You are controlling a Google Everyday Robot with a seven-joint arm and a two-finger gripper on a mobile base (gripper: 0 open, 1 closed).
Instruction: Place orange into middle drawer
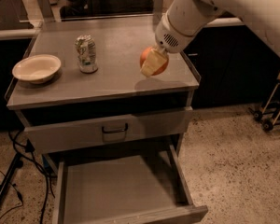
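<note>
Camera view: the gripper [152, 67] was clenched on the orange [163, 69], which hung above the right part of the cabinet top [116, 85]. The middle drawer [112, 192] stood pulled out below. The can [86, 54] and the bowl [36, 68] sat well apart from the orange, at the left.

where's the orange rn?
In the camera view, the orange is held in the hand above the right front corner of the cabinet top, right of the drinks can, not yet over the open middle drawer below.
</note>
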